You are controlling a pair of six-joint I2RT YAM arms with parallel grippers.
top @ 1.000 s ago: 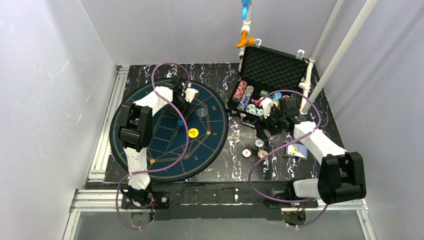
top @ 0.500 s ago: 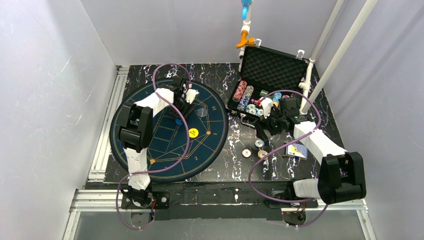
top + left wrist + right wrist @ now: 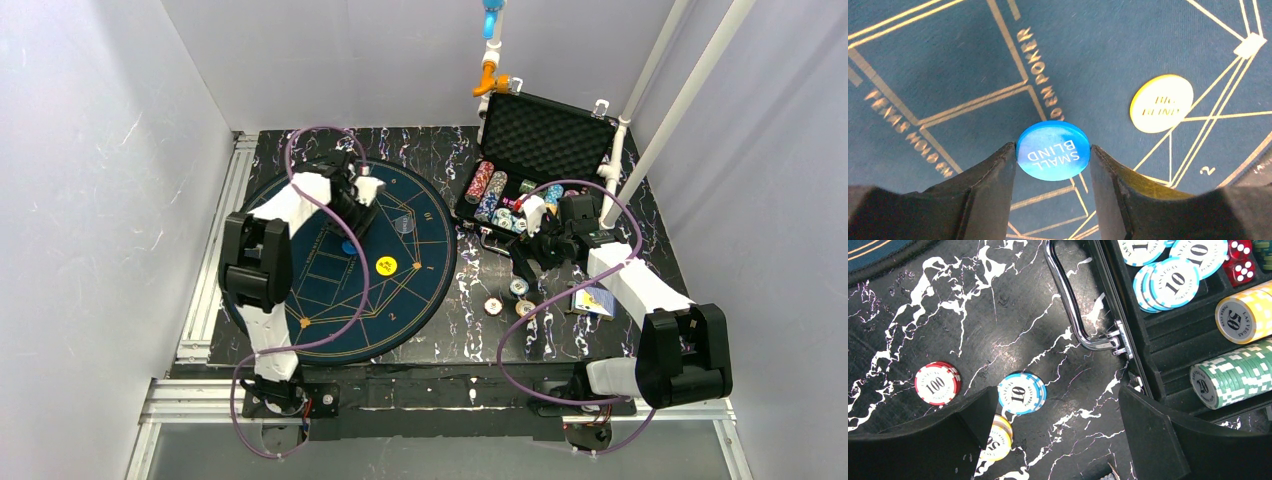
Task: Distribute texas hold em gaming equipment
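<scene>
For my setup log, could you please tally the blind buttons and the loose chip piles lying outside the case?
Blind buttons: 2 (blue SMALL BLIND, yellow BIG BLIND)
Loose chip piles: 3 (red 100, blue 10, yellow 50)
Total: 5

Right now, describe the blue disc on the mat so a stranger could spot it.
Find the round dark-blue mat on the left. Near its middle, the blue disc sits pinched in the left tool. It reads SMALL BLIND, while the yellow disc nearby reads BIG BLIND.
</scene>
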